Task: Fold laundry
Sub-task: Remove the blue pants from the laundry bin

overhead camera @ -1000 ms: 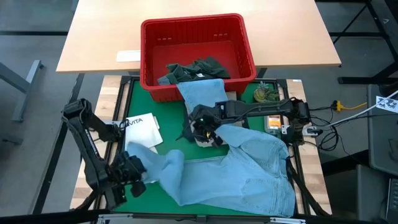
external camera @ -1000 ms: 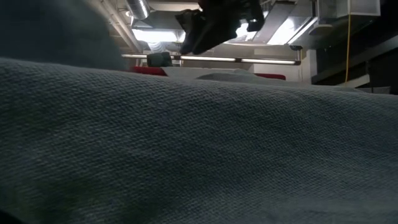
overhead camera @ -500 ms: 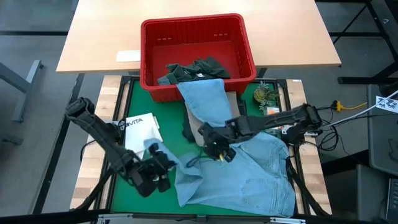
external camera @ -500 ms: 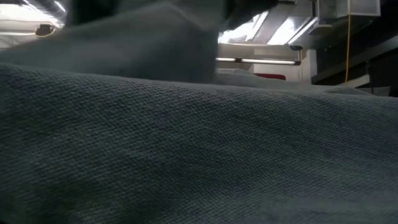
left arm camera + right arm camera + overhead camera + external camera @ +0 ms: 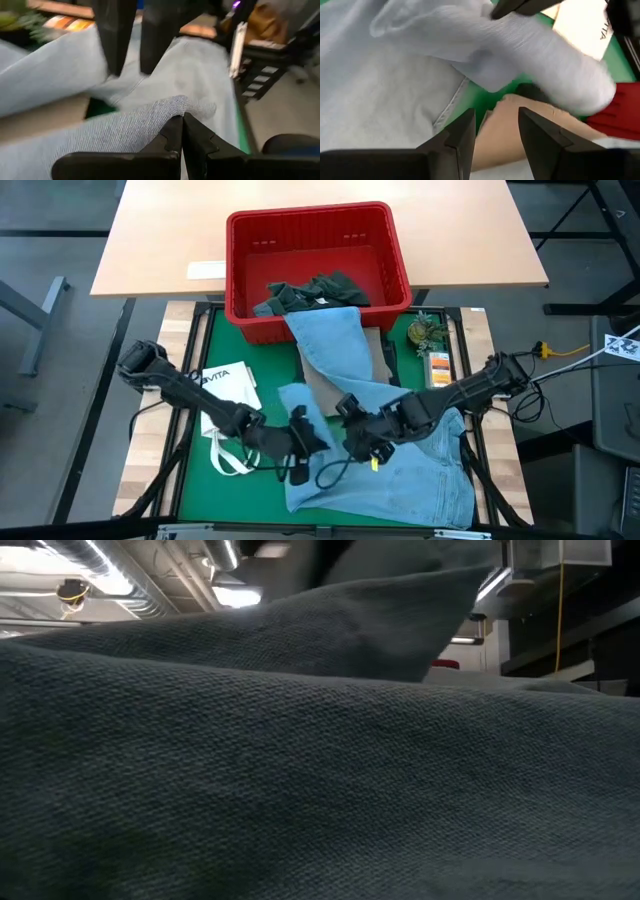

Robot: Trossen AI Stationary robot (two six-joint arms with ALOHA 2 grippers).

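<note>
1. Nearest, the jeans [image 5: 400,460] lie spread over the front right of the green worktop [image 5: 215,500], light blue denim in soft folds. In the low view cloth fills almost the whole picture, so it lies right up against that camera.

2. The left end effector [image 5: 297,442] is at mid-worktop, pinched fully shut on a fold of one jeans leg [image 5: 150,117]. The left wrist view shows the cloth bunched right at its closed tips.

3. Just beside it, the right end effector [image 5: 362,442] hovers with its fingers [image 5: 462,132] partly apart and nothing between them. Through the gap show a beige piece [image 5: 515,125] and a strip of worktop.

4. Handling, as I judge it: denim is limp but fairly heavy and thick, so it will drape and drag rather than slide. Nothing here is fragile (a firm pinch does no harm). Seams, hem and waistband are the stiffest places and should give the surest hold; a pinch in mid-panel lifts only a peak of cloth.

5. A white bag [image 5: 228,392] with black lettering lies to the left, under the left arm.

6. Farther back, the other leg of the jeans reaches to the front edge of the red basket [image 5: 315,225], and a dark green-grey piece [image 5: 315,290] sits inside the basket.
</note>
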